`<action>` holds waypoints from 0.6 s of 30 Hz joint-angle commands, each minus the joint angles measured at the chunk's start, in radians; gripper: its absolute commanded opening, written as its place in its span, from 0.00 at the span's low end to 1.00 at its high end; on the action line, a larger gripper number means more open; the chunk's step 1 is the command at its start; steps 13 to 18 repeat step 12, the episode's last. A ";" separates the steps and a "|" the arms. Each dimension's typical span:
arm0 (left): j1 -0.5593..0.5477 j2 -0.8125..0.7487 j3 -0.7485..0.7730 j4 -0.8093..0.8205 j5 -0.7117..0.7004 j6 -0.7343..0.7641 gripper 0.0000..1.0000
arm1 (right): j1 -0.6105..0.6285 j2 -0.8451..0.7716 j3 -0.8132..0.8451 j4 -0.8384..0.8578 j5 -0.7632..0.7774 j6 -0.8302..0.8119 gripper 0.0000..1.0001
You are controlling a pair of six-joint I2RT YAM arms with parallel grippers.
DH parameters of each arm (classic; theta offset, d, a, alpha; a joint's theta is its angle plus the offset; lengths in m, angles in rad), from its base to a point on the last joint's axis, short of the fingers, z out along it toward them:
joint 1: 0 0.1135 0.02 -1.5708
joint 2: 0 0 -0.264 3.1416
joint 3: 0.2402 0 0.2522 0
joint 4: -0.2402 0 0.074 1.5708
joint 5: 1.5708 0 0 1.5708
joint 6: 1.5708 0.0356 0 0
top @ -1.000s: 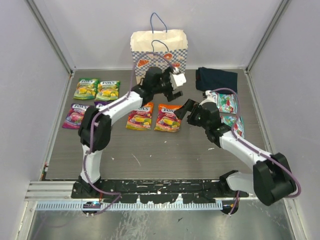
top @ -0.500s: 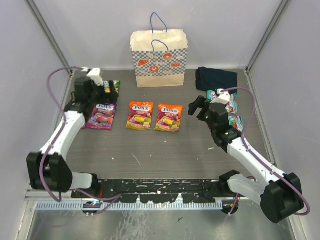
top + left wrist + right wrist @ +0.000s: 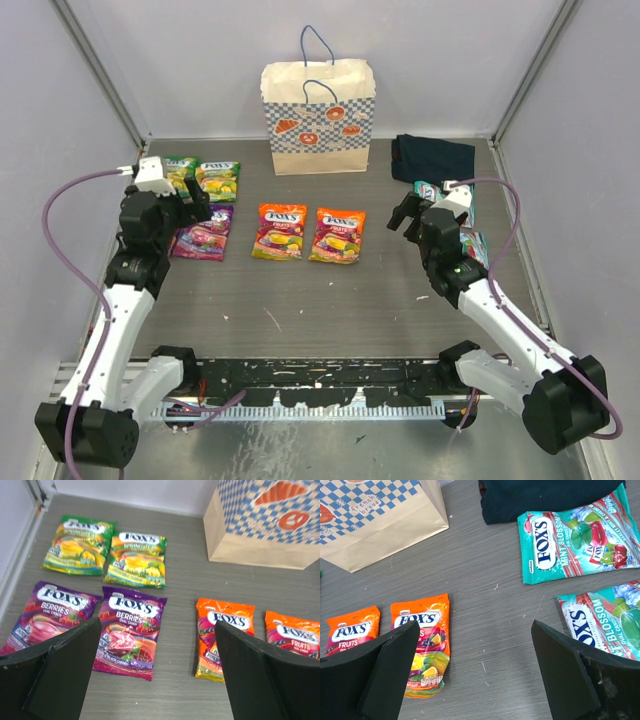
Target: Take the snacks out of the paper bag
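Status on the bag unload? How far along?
Done: on the table lie green-yellow pouches, purple pouches, orange pouches, teal pouches, two each. In hand: nothing; left gripper and right gripper open, empty. Left: can't tell, the upright paper bag hides its inside.

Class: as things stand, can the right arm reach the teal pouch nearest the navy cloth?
Probably yes. The right gripper hangs open near the teal pouch, which lies flat and uncovered; the navy cloth sits beyond it, not on top.
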 commanded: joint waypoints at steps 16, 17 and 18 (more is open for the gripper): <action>-0.002 0.049 0.014 0.029 0.020 -0.024 0.98 | -0.005 -0.028 0.010 0.027 0.026 -0.084 1.00; -0.002 0.049 0.014 0.029 0.020 -0.024 0.98 | -0.005 -0.028 0.010 0.027 0.026 -0.084 1.00; -0.002 0.049 0.014 0.029 0.020 -0.024 0.98 | -0.005 -0.028 0.010 0.027 0.026 -0.084 1.00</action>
